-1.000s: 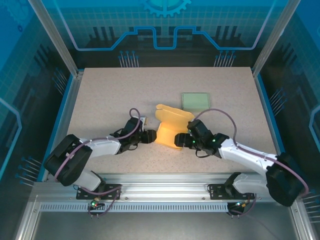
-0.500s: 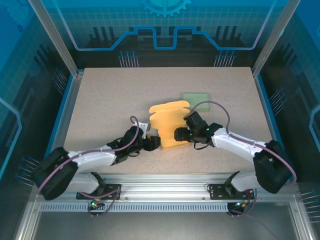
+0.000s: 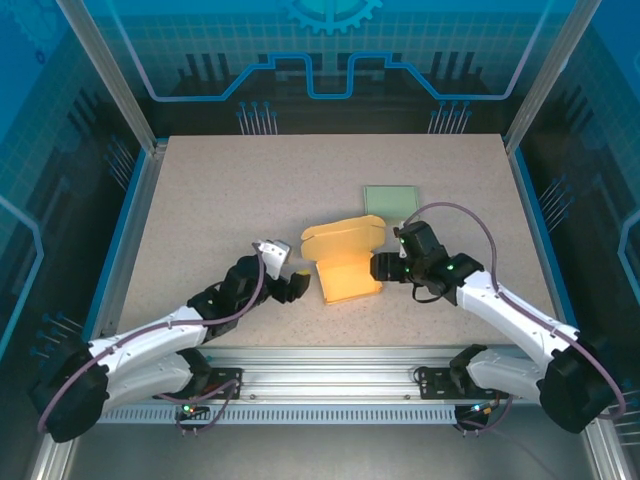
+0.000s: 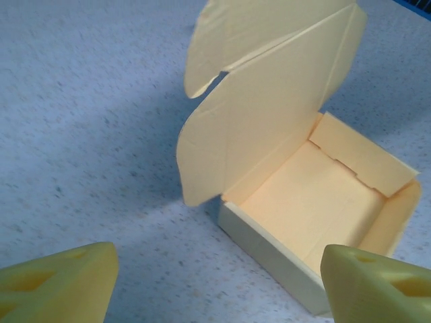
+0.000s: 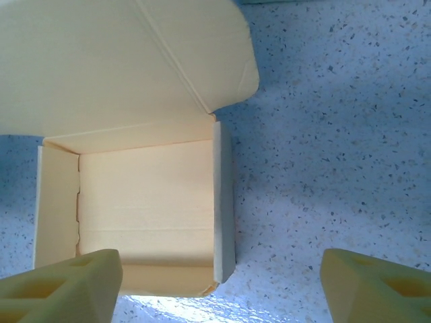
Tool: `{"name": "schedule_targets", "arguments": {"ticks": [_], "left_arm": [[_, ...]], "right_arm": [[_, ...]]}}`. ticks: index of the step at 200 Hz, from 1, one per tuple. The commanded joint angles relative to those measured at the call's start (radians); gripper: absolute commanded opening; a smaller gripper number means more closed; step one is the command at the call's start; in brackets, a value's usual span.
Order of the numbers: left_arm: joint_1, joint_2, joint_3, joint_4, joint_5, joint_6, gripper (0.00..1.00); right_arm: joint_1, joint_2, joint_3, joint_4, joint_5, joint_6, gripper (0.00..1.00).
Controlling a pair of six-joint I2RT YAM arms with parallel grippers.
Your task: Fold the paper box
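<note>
Tabletop (image 3: 220, 200), speckled beige, inside a blue-lit enclosure. Two white-and-black arms lie low across its near half and angle inward toward each other.

Between them, around the middle of the table and a little toward the near edge, sits the pale yellow paper box (image 3: 348, 278). Its shallow tray is already formed and open at the top. The lid (image 3: 343, 237) stands up from the far wall and leans back, with rounded flaps (image 4: 202, 165) at its sides. Beyond the box to the right, and apart from it, a flat green sheet (image 3: 390, 198) lies on the table.

The left gripper (image 3: 294, 286) is moving in the air just left of the box without touching it, jaws spread wide with nothing between them. The right gripper (image 3: 383, 267) hovers above the box's right wall (image 5: 224, 202), jaws also spread and holding nothing.

The main risk is that nothing pins the box down. It looks light and thin, so a push on the lid from one side would probably slide or spin the tray instead of folding the hinge. If the lid comes down unguided, the rounded flaps may land outside the walls rather than tucking in. The right fingers could catch the wall's edge and buckle it if lowered. A hard downward press could crush the tray.
</note>
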Motion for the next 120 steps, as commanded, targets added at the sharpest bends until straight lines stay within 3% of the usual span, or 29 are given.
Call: {"name": "schedule_targets", "arguments": {"ticks": [1,25,61,120], "left_arm": [[0.059,-0.021,0.031,0.019,-0.022,0.107,0.79],[0.180,-0.019,0.051,0.043,0.134,0.124,0.75],[0.230,0.022,0.095,0.037,0.306,0.208,0.72],[0.234,0.244,0.228,0.007,0.325,0.239,0.70]], "right_arm": [[-0.012,-0.042,0.007,-0.026,0.000,-0.085,0.74],[-0.034,-0.073,0.019,-0.007,0.020,-0.145,0.72],[-0.154,-0.064,0.004,0.103,-0.094,-0.229,0.74],[-0.224,0.115,0.067,0.223,-0.250,-0.386,0.71]]}}
